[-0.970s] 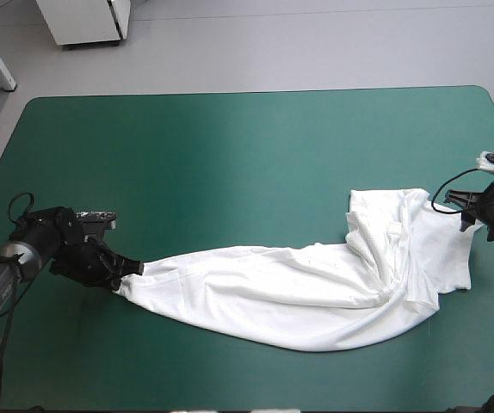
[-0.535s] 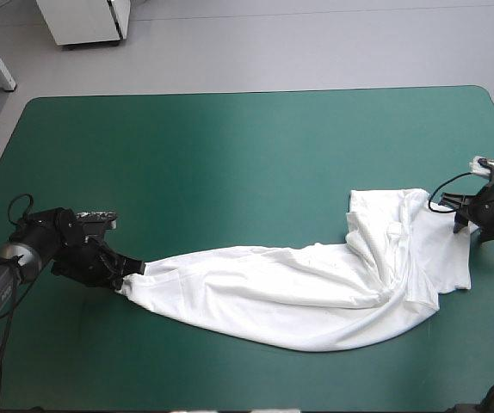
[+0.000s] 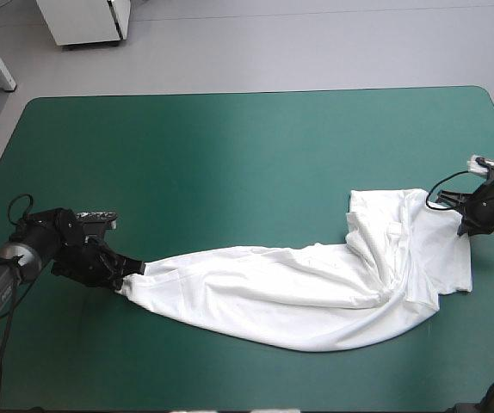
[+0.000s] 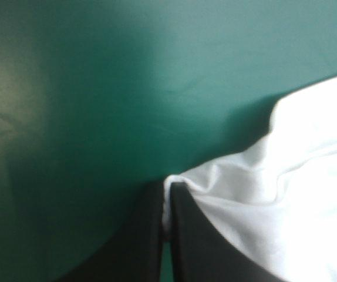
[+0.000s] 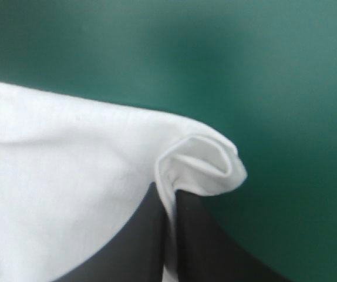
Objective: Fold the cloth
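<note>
Now the right gripper [image 3: 466,225] is at the right-hand edge of the T-shirt [image 3: 316,292]. Just before, it hung a little outboard of that edge, over the bare teal-green cover [image 3: 230,155], so we log a short inward and downward move. The right wrist view confirms contact: the two black fingers stand almost together, with a thin strip of white fabric between them and a small rolled lip of hem just ahead of the tips. We read this as a pinch on the cloth, though we cannot tell how deep the bite goes. The left gripper [image 3: 132,271] has not shifted. Its fingers remain drawn to a narrow slit on the shirt's opposite end, with fabric bunched at the tips. The garment itself looks unchanged: a long white band on the near half of the table, thin and roped at the left, wider and creased at the right. Our judgement is that both ends are now held, so the shirt can be lifted or pulled taut for spreading. No fold has been made yet. On pose, the left arm lies low, reaching in from the table's left with its fingers pointing almost straight down. The right arm enters from the right edge, with its wrist tipped down toward the cloth.
</note>
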